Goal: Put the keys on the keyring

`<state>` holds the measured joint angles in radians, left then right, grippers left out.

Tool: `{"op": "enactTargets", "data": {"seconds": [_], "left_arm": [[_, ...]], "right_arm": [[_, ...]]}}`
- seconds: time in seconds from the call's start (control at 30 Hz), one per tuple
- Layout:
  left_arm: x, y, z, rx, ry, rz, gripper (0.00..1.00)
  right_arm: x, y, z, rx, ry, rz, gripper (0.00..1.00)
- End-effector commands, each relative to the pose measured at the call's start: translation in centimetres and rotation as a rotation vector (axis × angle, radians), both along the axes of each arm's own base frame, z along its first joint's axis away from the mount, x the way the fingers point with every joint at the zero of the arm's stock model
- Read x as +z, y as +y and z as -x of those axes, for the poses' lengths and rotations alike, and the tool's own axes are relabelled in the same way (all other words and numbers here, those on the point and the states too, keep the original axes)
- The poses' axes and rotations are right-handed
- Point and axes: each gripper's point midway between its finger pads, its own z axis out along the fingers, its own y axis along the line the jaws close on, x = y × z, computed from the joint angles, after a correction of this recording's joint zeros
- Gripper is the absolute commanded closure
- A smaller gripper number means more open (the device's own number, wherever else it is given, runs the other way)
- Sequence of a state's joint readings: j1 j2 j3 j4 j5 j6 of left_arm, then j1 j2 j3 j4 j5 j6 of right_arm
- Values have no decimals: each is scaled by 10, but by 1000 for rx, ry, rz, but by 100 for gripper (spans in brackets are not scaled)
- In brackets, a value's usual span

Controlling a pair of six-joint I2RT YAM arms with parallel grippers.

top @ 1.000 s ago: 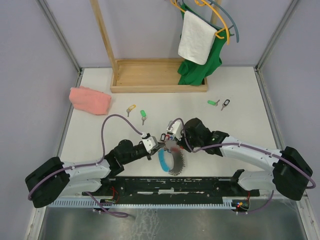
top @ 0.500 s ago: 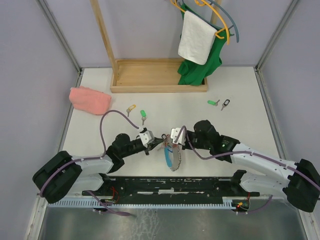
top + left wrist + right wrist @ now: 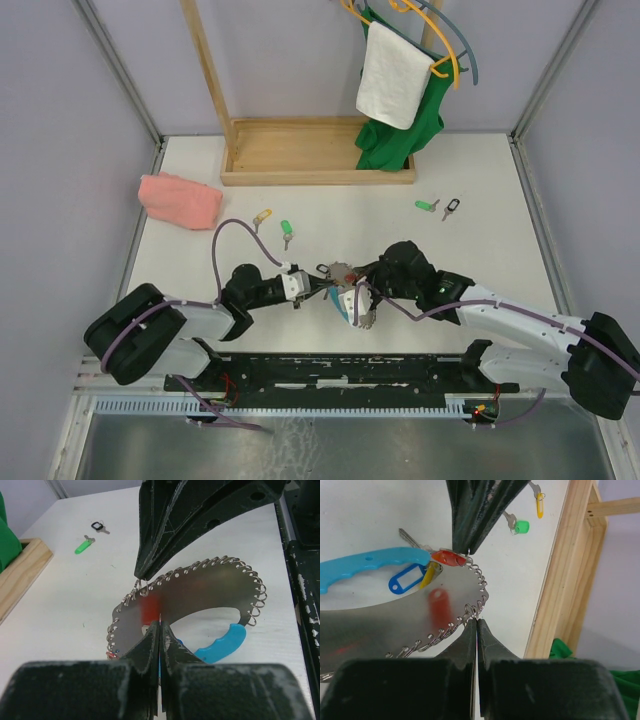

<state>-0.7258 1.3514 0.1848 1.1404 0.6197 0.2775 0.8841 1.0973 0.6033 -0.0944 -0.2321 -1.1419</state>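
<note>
While both arms meet at lower centre of the top view, the keyring [image 3: 200, 592] hangs between them; it is a metal plate rimmed with wire loops, with a blue handle [image 3: 220, 645]. The left fingers [image 3: 152, 637] are pressed shut on the plate's edge, just beside a red tag [image 3: 447, 557]. The right fingers [image 3: 469, 630] are pressed shut on a rim loop. Loose keys lie on the desk [image 3: 480, 180]: a yellow-tagged key [image 3: 262, 216] and a green-tagged key [image 3: 286, 229] above the grip, and two more at upper right.
</note>
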Motion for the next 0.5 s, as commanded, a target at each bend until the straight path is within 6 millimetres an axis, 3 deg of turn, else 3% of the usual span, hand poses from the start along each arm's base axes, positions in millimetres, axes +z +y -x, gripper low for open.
{"op": "enactTargets", "data": {"seconds": [0.0,0.47], "left_arm": [[28,-4,-8,3,-159,63,97],[25,-14,-25,202,-158,83,97]], "right_arm": [[30,13,-7,78,-138,-5,99],[43,24,-2,-28,55,-154,99]]}}
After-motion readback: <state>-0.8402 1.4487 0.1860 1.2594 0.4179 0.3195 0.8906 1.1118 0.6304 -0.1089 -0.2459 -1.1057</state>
